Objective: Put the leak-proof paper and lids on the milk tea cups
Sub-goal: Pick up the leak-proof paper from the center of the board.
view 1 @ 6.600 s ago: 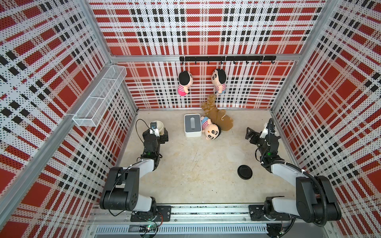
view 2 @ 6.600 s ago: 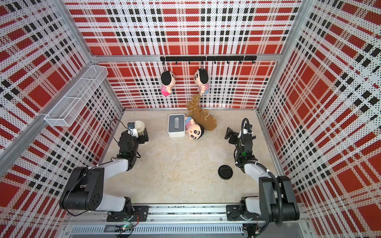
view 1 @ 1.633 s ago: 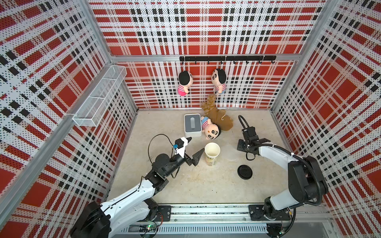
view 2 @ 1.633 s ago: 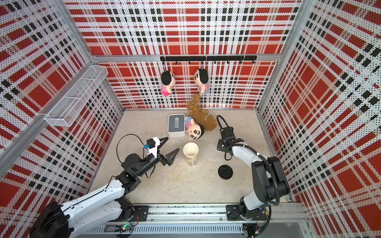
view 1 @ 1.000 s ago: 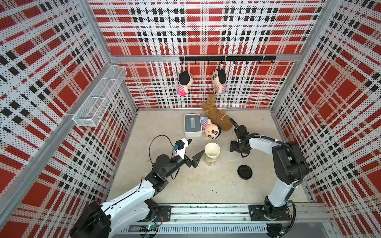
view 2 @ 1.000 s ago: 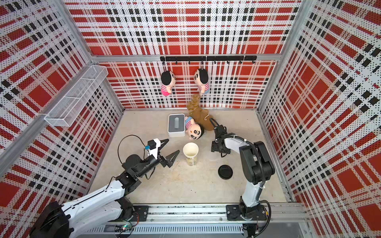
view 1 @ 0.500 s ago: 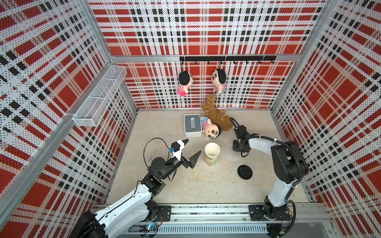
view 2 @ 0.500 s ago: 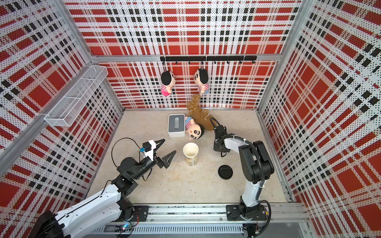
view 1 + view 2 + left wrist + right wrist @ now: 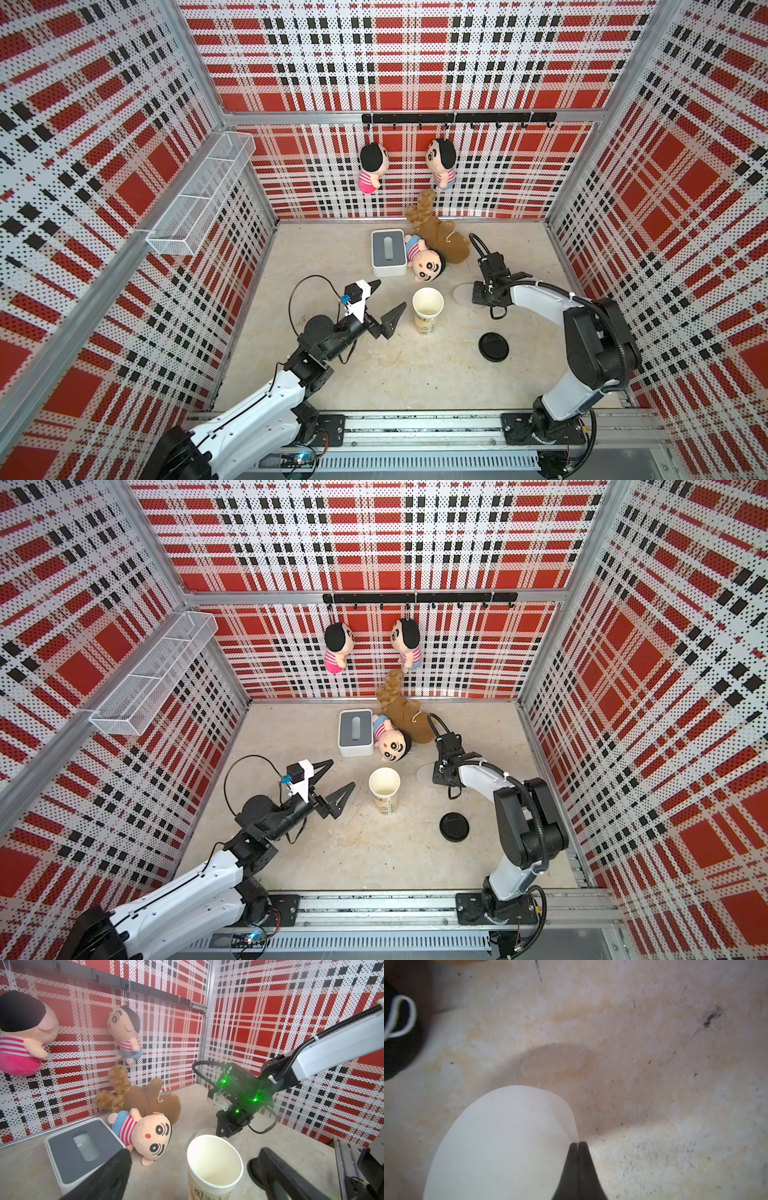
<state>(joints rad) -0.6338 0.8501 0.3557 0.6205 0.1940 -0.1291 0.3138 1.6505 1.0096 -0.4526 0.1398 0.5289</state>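
- Cup (image 9: 215, 1169): green print low on its side, with block characters, cut off by the left wrist view's edge; unreadable.
- In both top views the print is too small to read.

The milk tea cup (image 9: 428, 309), formerly at the table's (image 9: 415, 374) far-left edge by the open left gripper (image 9: 391, 293), now stands mid-table; that gripper has released it and backed off, jaws wide; the right gripper (image 9: 578, 1144) has swung inward and closed on the rim of the leak-proof paper (image 9: 500, 1147), raising that edge.
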